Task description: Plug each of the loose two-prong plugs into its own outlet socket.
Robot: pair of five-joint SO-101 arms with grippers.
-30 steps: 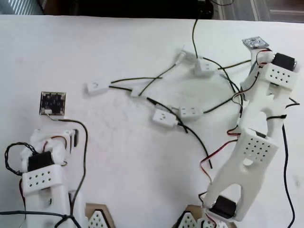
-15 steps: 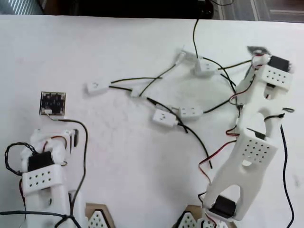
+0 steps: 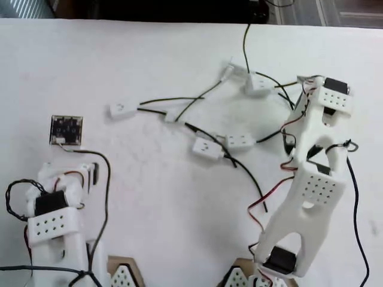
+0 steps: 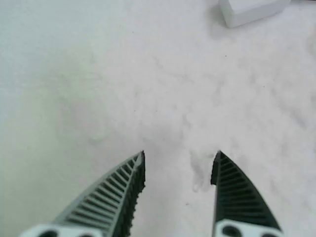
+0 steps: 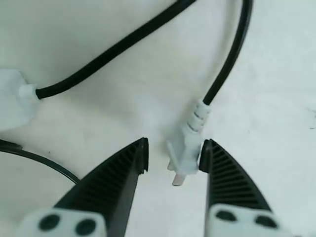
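The plug (image 5: 190,138) lies flat on the table (image 3: 149,54) at the far right, near the far socket (image 3: 258,82). It sits between the spread fingers of the right gripper (image 5: 174,148), which grasps nothing, and it hugs one finger rather than the middle.

Closing from here could nudge it sideways or twist it, leaving the prongs crooked for insertion. Its black cable (image 5: 232,54) curves off stiffly and may tug the plug askew. Lifting could also drag the tangled leads and shift nearby sockets.

The left gripper (image 4: 179,155) hangs released over bare table at the near left.

I count four sockets: the far one, a left socket (image 3: 119,110), a middle socket (image 3: 206,148) and its neighbour (image 3: 239,140). There seem to be three plugs: this one, a far plug (image 3: 227,72) and a centre-left plug (image 3: 170,115), both too small to be sure. There are two arms and one dark board (image 3: 66,130).
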